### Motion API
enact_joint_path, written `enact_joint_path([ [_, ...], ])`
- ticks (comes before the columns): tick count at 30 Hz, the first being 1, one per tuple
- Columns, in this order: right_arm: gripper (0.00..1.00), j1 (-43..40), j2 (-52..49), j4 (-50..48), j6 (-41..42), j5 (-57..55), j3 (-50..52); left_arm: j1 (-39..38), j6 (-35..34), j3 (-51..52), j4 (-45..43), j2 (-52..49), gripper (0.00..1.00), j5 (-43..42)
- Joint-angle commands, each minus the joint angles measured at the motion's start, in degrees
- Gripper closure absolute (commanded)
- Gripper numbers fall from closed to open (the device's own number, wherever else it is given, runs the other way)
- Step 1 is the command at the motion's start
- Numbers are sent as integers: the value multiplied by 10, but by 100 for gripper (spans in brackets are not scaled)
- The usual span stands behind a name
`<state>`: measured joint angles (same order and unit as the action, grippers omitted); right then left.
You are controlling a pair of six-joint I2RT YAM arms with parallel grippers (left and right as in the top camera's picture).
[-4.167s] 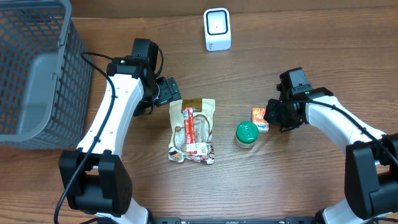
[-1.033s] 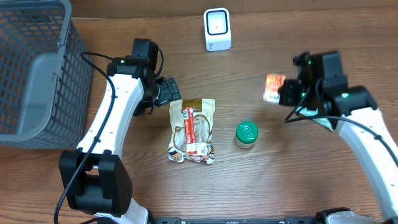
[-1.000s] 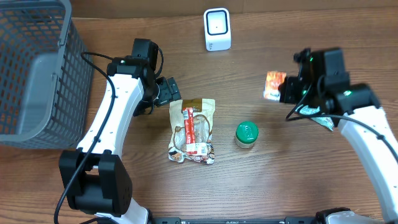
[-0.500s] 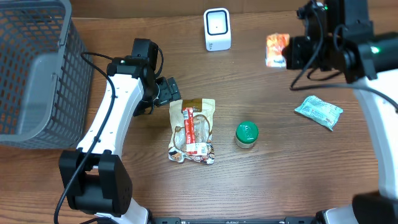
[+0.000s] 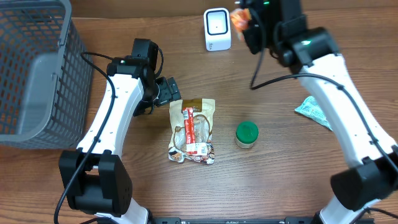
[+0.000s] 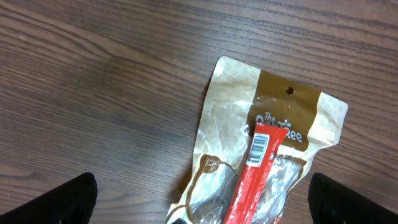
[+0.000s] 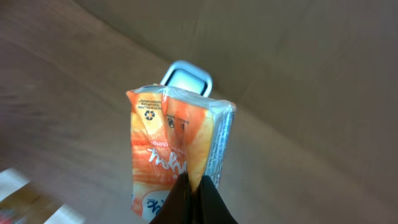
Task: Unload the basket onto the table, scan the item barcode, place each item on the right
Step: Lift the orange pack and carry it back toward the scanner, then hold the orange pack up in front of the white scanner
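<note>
At table (image 5: 280, 180) far edge: R claw (image 7: 191, 194) pinching orange pack (image 7: 177, 146) beside scanner (image 5: 217, 29); L claw (image 5: 170, 91) spread.

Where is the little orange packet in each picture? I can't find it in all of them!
Overhead: the orange packet is at the top edge, just right of the white scanner.
Left wrist: not in it; only the brown snack bag shows.
Right wrist: in the middle, pinched by the right tool, scanner behind it.
Shared landmark: the white scanner, in the overhead and right wrist views.
</note>
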<state>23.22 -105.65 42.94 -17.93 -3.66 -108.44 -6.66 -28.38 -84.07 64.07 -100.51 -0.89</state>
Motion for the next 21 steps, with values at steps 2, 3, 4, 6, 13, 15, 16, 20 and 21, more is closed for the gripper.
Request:
enact_joint_path([
  [2, 96, 30, -49, -68, -89, -92, -12, -1, -3, -12, 0, 13, 0, -2],
  [3, 96, 34, -58, -81, -97, -102, -12, -1, -3, -12, 0, 13, 0, -2],
  [4, 96, 38, -68, -95, -106, -114, -12, -1, -3, -12, 0, 13, 0, -2],
  [6, 96, 47, -92, -126, -131, -147, -12, -1, -3, -12, 0, 13, 0, -2],
  [13, 96, 67, -164, -233, -227, -230, -11, -1, -3, -12, 0, 13, 0, -2],
  [15, 96, 70, -181, -266, -231, -236, -11, -1, -3, -12, 0, 13, 0, -2],
  [16, 96, 70, -187, -279, -231, -235, -11, -1, -3, -12, 0, 13, 0, -2],
  [20, 96, 70, -217, -329, -243, -235, -11, -1, -3, -12, 0, 13, 0, -2],
  [21, 96, 70, -225, -336, -251, -235, -11, -1, -3, -12, 0, 13, 0, -2],
])
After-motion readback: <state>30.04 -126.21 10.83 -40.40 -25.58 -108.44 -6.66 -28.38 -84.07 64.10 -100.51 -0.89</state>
